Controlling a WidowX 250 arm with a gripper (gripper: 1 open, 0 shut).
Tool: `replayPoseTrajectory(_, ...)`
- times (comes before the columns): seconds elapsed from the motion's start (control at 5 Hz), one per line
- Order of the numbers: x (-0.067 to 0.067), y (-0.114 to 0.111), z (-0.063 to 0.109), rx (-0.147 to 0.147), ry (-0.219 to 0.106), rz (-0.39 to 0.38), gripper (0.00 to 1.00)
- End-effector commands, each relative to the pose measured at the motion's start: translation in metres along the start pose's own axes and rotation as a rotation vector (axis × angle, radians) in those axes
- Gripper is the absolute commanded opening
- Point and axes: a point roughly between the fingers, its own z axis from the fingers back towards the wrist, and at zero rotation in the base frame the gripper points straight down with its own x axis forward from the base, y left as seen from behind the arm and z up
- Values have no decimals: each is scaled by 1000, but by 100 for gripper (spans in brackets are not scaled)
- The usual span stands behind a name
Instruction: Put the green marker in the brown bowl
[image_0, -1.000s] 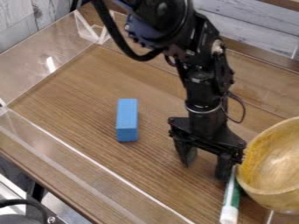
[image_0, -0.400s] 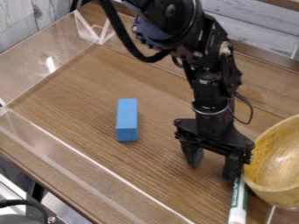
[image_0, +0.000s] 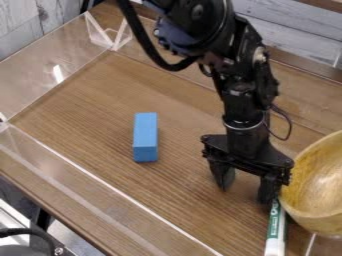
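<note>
The green marker (image_0: 274, 232) lies on the table near the front edge, white barrel with a green label, pointing toward the camera. The brown bowl (image_0: 315, 188) sits at the right edge, partly cut off by the frame, just right of the marker. My gripper (image_0: 249, 186) hangs fingers down just above the marker's far end and left of the bowl. Its jaws are open with nothing between them. The right fingertip stands close to the marker's upper end.
A blue rectangular block (image_0: 144, 136) lies on the wooden table left of the gripper. Clear plastic walls (image_0: 54, 70) run along the table's left, back and front edges. The black arm (image_0: 214, 50) reaches in from the top.
The gripper has shifted slightly right. Marker and bowl have shifted slightly right too; the block has not moved.
</note>
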Motion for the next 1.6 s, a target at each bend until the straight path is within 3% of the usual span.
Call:
replayPoseTrajectory(0.0, -2, -16, -9, -10, 1, -42, 100)
replayPoseTrajectory(0.2, 1, -18, -10, -11, -10, -41, 0)
replayPoseTrajectory(0.4, 1, -18, -7, -5, -9, -43, 0)
replayPoseTrajectory(1.0, -2, -6, 17, 63, 26, -39, 0)
replayPoseTrajectory(1.2, -1, -8, 19, 69, 27, -41, 100)
replayPoseTrajectory(1.4, 0, -10, 21, 76, 29, -43, 0)
